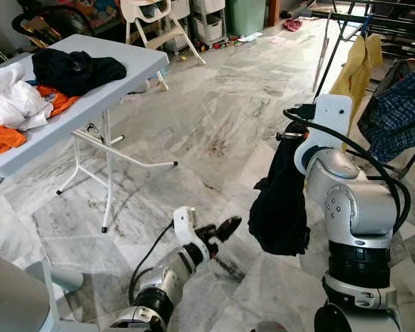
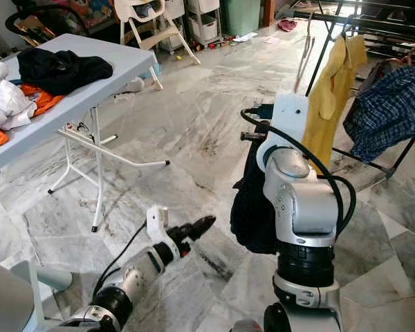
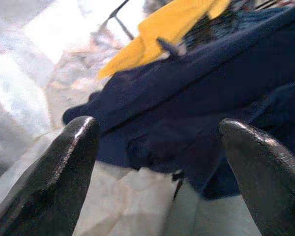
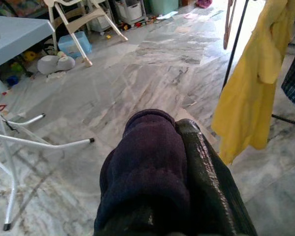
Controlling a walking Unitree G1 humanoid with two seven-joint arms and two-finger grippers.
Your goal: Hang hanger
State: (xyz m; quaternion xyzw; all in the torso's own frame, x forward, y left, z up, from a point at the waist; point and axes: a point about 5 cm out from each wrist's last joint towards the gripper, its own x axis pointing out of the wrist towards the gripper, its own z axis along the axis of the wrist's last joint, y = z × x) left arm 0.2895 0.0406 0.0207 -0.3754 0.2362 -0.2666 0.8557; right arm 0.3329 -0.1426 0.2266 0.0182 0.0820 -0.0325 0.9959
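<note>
Holding the left gripper (image 1: pixel 225 227) low over the pale marble floor (image 1: pixel 194 124), fingers spread wide and gripping nothing, aiming up at the hem of the dark navy cloth garment (image 1: pixel 280 200). Pinching a bunched fold of that garment in the raised right gripper (image 4: pixel 172 147), pressed together on the cloth. Letting the garment dangle straight below that gripper, long axis vertical, hem pointing at the floor. Showing a short dark stub (image 1: pixel 288 135) at the garment's top, jutting sideways, likely the hanger's end, though hard to confirm. Judging the task as midway: lifting done, hanging not yet done. Facing the black metal drying rack (image 1: pixel 332 48) well beyond the right gripper, already carrying a yellow shirt (image 1: pixel 356 69) and a blue plaid garment (image 1: pixel 401 111).
</note>
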